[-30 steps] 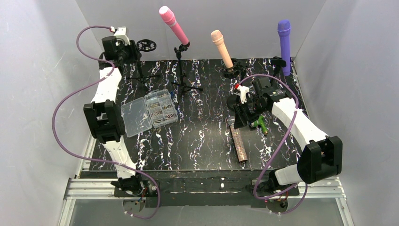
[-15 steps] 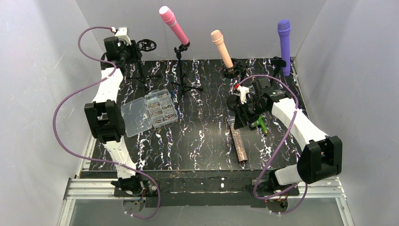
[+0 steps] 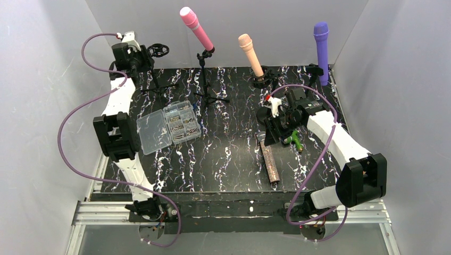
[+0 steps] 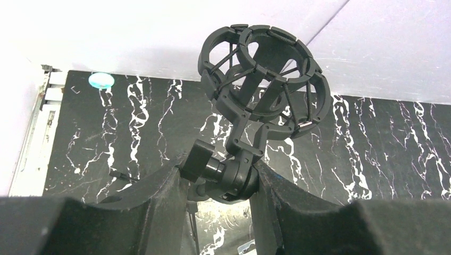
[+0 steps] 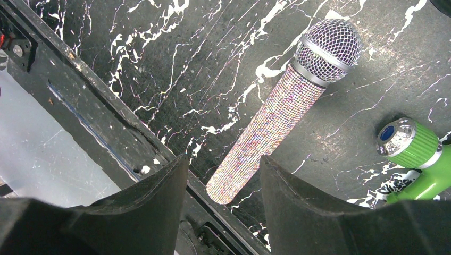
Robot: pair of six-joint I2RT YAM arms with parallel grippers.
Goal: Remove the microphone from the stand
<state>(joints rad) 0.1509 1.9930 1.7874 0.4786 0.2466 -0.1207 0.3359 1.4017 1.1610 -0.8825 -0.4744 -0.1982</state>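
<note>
A glittery microphone (image 5: 271,127) lies flat on the black marbled table, its mesh head pointing toward the back; it also shows in the top view as the microphone (image 3: 270,163). My right gripper (image 5: 222,164) hovers above its tail end, open and holding nothing; in the top view the right gripper (image 3: 270,132) is over the microphone's head. At the back left, my left gripper (image 4: 220,178) is shut on the swivel joint of a black stand, just below its empty cage-shaped shock mount (image 4: 242,125). The top view shows the left gripper (image 3: 142,57) beside that mount (image 3: 158,50).
A pink microphone (image 3: 195,27), a beige one (image 3: 250,53) and a purple one (image 3: 321,45) sit on stands along the back. An open clear parts box (image 3: 169,126) lies at the left. A green object (image 5: 415,146) rests right of the glittery microphone. The table's front edge (image 5: 133,143) is close.
My left gripper has shifted left, taking the stand's shock mount with it. The right arm and the glittery microphone have not moved.
</note>
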